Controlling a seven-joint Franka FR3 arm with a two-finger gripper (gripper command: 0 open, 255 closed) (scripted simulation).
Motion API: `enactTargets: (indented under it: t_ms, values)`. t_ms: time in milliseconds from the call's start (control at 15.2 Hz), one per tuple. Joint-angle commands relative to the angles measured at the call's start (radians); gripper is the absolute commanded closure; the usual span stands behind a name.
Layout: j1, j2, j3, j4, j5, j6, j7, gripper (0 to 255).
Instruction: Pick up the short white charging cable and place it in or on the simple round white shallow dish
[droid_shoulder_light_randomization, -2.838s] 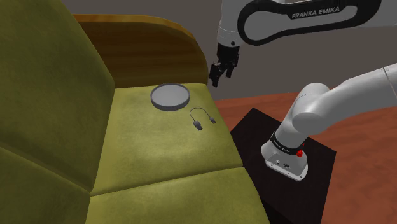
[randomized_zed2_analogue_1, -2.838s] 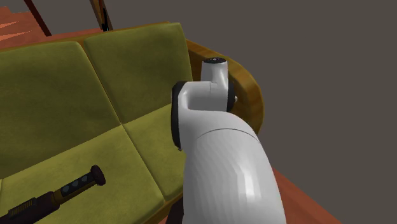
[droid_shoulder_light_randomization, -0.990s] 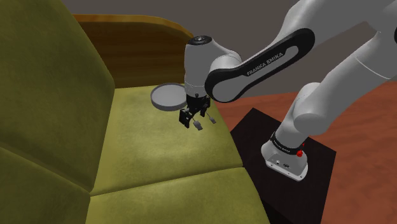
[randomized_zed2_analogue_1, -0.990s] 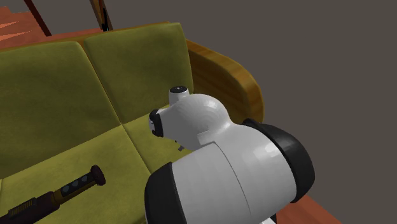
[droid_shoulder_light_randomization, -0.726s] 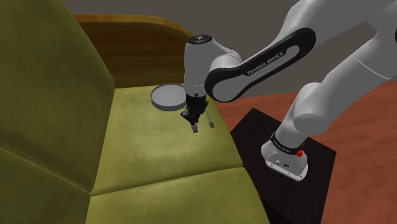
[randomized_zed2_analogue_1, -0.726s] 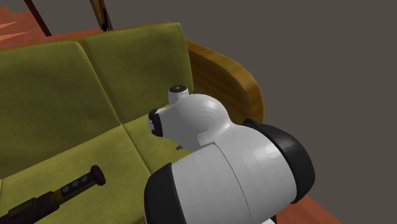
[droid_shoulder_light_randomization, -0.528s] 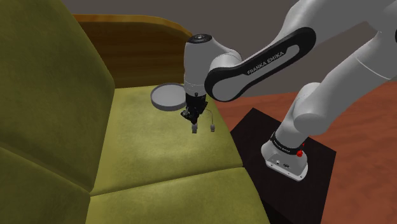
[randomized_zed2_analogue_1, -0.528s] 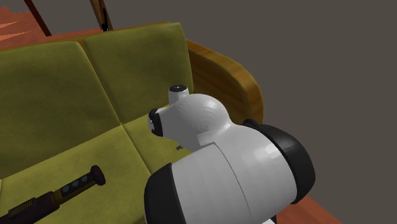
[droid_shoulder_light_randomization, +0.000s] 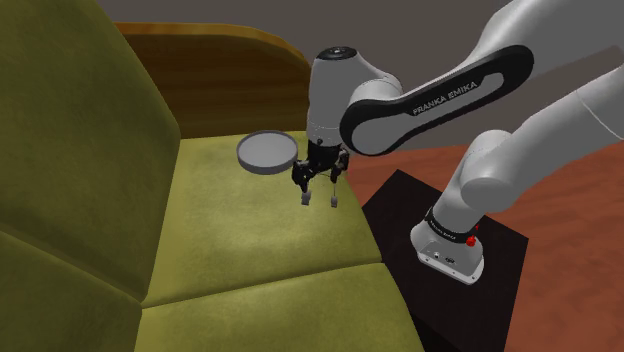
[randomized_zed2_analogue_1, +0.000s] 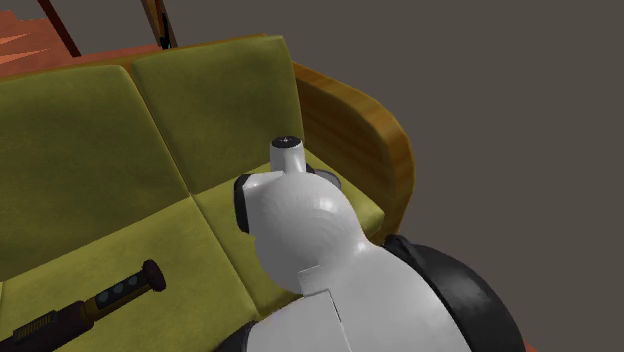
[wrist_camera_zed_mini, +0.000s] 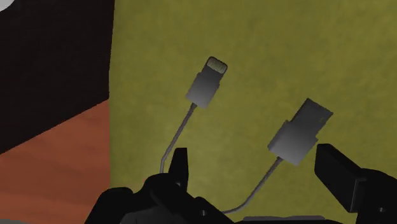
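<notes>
Below the gripper (droid_shoulder_light_randomization: 320, 176), the charging cable (droid_shoulder_light_randomization: 306, 200) lies doubled over, both ends resting on the olive seat cushion (droid_shoulder_light_randomization: 240, 230). It renders grey rather than white. In the wrist view the slim plug (wrist_camera_zed_mini: 207, 89) and the broad plug (wrist_camera_zed_mini: 299, 137) lie side by side on the cushion, apart from each other. Their thin cords run back to the fingers' roots, where the bend is hidden by the hand. The fingers are wide open and have not closed on that bend, and a gap shows between their tips. Since the cable still lies on the cushion in the shoulder view, I judge it not yet gripped.

The later carry turns on where the round dish (droid_shoulder_light_randomization: 267, 150) lies. It sits near the gripper, toward the shoulder view's upper left, flat on the back of the same cushion just below the wooden armrest (droid_shoulder_light_randomization: 200, 35). The dish is shallow, pale grey and has nothing in it. The cable lies flat on the cushion, so the plugs sit lower than the fingertips. They are what would have to pass over the dish's rim, and the cable must first be gripped and lifted off the cushion.

The white arm (droid_shoulder_light_randomization: 440, 100) reaches over from the black stand (droid_shoulder_light_randomization: 392, 200) at the shoulder view's lower right. Farther along the sofa, in the second exterior view, a dark rod-like object (randomized_zed2_analogue_1: 110, 292) lies well apart from all this.
</notes>
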Motion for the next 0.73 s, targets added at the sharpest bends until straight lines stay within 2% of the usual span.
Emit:
enactTargets:
  t_ms: [0,132,660]
  values:
    - [-0.010,-0.119,0.014,-0.058,0.063,-0.051,0.202,0]
    - [-0.015,-0.238,0.041,-0.105,0.125,-0.114,0.399,0]
    - [-0.021,-0.160,0.085,-0.162,0.148,0.021,0.398,0]
